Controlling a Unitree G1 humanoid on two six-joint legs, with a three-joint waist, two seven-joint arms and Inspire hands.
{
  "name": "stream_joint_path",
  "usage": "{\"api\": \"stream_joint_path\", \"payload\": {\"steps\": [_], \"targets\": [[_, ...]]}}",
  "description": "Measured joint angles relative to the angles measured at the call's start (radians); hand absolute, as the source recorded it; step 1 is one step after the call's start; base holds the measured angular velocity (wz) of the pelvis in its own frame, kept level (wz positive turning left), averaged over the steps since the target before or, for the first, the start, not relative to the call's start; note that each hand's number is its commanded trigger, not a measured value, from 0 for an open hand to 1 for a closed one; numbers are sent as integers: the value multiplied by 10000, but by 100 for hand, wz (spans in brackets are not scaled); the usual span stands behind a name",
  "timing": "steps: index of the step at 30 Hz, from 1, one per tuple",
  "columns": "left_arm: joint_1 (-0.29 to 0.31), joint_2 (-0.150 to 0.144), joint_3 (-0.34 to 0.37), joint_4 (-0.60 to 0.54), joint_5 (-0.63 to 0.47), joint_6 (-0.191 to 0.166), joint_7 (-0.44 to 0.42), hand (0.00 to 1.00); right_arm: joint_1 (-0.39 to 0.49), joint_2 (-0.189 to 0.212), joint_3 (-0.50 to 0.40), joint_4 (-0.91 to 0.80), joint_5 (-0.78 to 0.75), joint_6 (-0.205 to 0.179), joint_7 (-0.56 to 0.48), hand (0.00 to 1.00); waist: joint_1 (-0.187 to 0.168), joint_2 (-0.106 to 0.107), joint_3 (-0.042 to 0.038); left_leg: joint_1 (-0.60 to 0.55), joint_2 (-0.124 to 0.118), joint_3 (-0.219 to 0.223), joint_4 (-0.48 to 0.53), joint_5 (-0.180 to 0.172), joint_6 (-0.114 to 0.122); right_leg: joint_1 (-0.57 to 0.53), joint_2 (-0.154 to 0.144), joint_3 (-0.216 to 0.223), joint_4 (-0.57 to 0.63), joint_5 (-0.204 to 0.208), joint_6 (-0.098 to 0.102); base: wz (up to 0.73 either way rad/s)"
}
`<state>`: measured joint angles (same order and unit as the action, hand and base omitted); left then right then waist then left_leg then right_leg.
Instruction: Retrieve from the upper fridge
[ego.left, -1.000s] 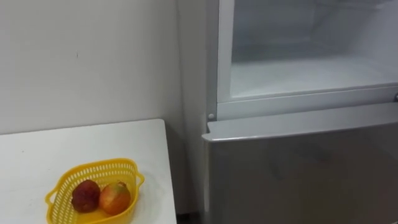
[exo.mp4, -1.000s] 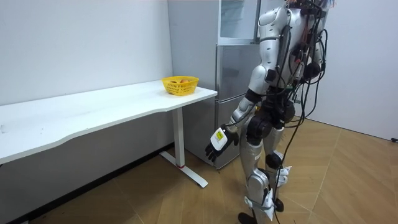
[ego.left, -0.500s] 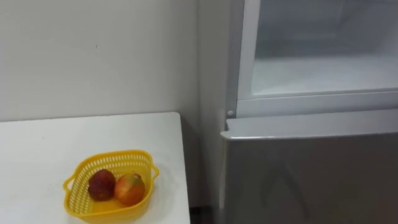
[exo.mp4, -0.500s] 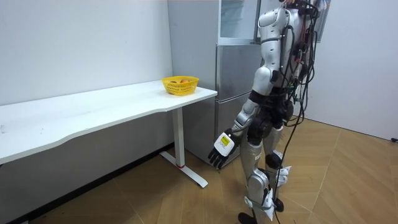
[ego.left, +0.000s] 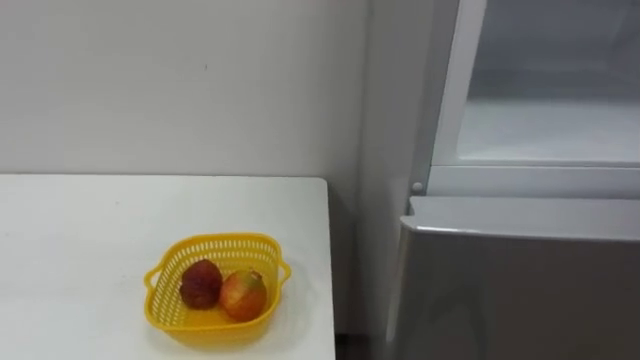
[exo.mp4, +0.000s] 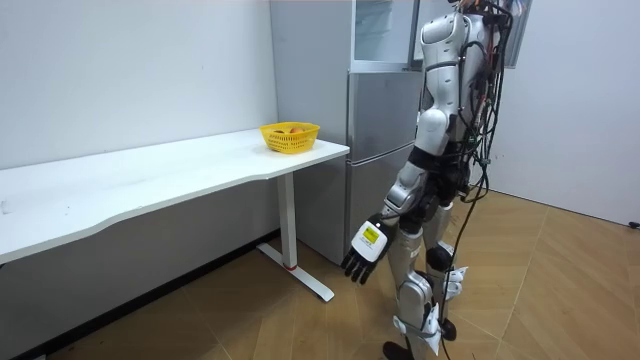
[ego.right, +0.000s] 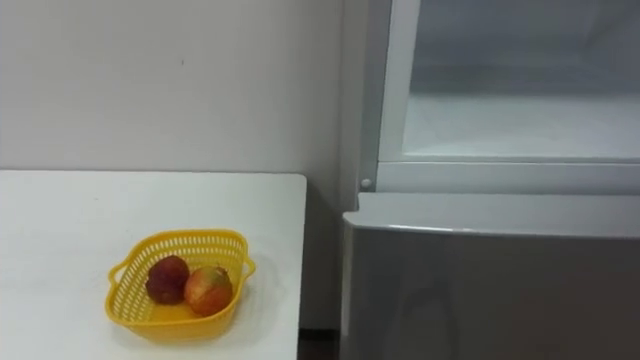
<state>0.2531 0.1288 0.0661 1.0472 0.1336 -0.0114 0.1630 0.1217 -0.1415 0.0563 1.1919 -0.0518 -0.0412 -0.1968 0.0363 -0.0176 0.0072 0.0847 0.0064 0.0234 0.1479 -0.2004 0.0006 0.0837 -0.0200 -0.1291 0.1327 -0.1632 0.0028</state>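
The robot's left hand (exo.mp4: 363, 252) hangs low beside its leg, fingers loose and spread, holding nothing. From this hand the open upper compartment (ego.left: 548, 128) of the fridge (exo.mp4: 380, 130) lies ahead and well above, near head height, so I think a reach inside needs the arm lifted high. The part of its shelf that I can see looks bare. A dark red fruit (ego.left: 200, 284) and a red-yellow fruit (ego.left: 243, 294) lie side by side in the yellow basket (ego.left: 215, 241) on the white table (ego.left: 80, 230), at the robot's left, near the fridge; probably they are already fetched.
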Motion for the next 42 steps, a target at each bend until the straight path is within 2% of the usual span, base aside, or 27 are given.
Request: {"api": "stream_joint_path", "payload": {"steps": [3,6,8,12,13,14,15,19,21,22,23,27,29,30,35,40,42], "targets": [[133,1,160,71,588,289,-3,0,4,1,-58,181,987,123,96,0,-15,0,15,47,-8,-6,41,-17,23,89,-24,-82,9,-12,17,7],[181,-16,155,228,593,497,-4,0,-27,20,-78,296,1672,162,193,0,-18,6,14,123,-11,-12,39,-28,37,182,-29,-97,8,-31,27,2],[188,-32,154,340,591,573,-6,0,-40,25,-113,411,1883,177,280,0,-24,24,7,181,-11,-11,42,-46,58,233,-29,-95,14,-48,34,0],[100,-62,346,353,583,583,-6,0,-114,198,-642,856,3369,202,363,0,-74,-19,43,280,-13,-28,36,-70,70,344,-28,-89,14,-72,37,2],[145,-63,401,360,584,584,-6,0,-115,232,-841,926,3646,205,375,0,-89,56,-2,284,-13,-29,37,-70,70,358,-29,-98,14,-73,38,0],[164,-84,553,362,568,589,-2,0,-102,269,-1217,1046,4279,213,388,0,-152,-33,33,309,-16,-28,33,-73,73,382,-31,-102,11,-74,40,0],[197,-140,747,362,565,614,-1,0,-96,274,-1608,1156,5007,230,391,0,-250,19,-2,317,-21,-23,33,-75,76,393,-34,-92,12,-74,41,0],[302,-338,1437,361,557,752,-2,0,-3,266,-2993,1183,7292,420,301,0,-652,67,-34,304,-32,-50,38,-76,77,403,-45,-101,20,-82,53,1],[329,-338,1754,331,554,749,-2,0,-29,259,-4281,1172,8720,430,130,0,-974,23,-41,313,-31,-43,38,-75,77,396,-43,-93,25,-92,48,0],[392,-340,1867,330,557,749,-2,0,-35,255,-4608,1153,9139,424,43,0,-1035,46,-53,313,-31,-32,40,-75,77,391,-43,-93,27,-94,48,-3],[411,-337,1989,296,548,746,2,0,-34,243,-5160,1085,9997,418,-130,0,-1158,51,-84,316,-31,0,42,-75,77,375,-44,-59,38,-101,48,-7],[455,-327,2068,45,547,735,25,0,-11,227,-6631,335,12408,418,-853,0,-1480,26,-138,318,-43,48,44,-77,80,289,-52,27,128,-139,53,-6],[434,-290,2081,-66,538,735,24,0,-29,166,-7234,-125,13051,337,-1257,0,-1527,74,-117,319,-44,86,50,-75,81,251,-58,63,219,-159,54,-6],[439,-254,2086,-155,539,735,23,0,-32,165,-7585,-513,13158,250,-1578,0,-1582,30,-138,318,-42,104,54,-75,82,201,-54,125,242,-169,51,-3],[417,-192,2105,-408,578,773,-18,0,-154,123,-8286,-2301,13020,-133,-3082,0,-1768,8,-135,226,-54,124,42,-74,83,-11,-67,199,422,-275,62,-1],[405,-153,2052,-862,576,748,-172,0,-277,110,-8259,-5697,12415,-595,-4908,0,-1761,-6,-96,156,-56,316,56,-69,86,-237,-74,285,592,-295,66,-10],[333,-159,2045,-1115,575,744,-279,0,-494,37,-8258,-7184,12051,-778,-5643,0,-1738,-68,-40,111,-43,409,42,-67,86,-345,-42,419,541,-296,68,-12]]}}
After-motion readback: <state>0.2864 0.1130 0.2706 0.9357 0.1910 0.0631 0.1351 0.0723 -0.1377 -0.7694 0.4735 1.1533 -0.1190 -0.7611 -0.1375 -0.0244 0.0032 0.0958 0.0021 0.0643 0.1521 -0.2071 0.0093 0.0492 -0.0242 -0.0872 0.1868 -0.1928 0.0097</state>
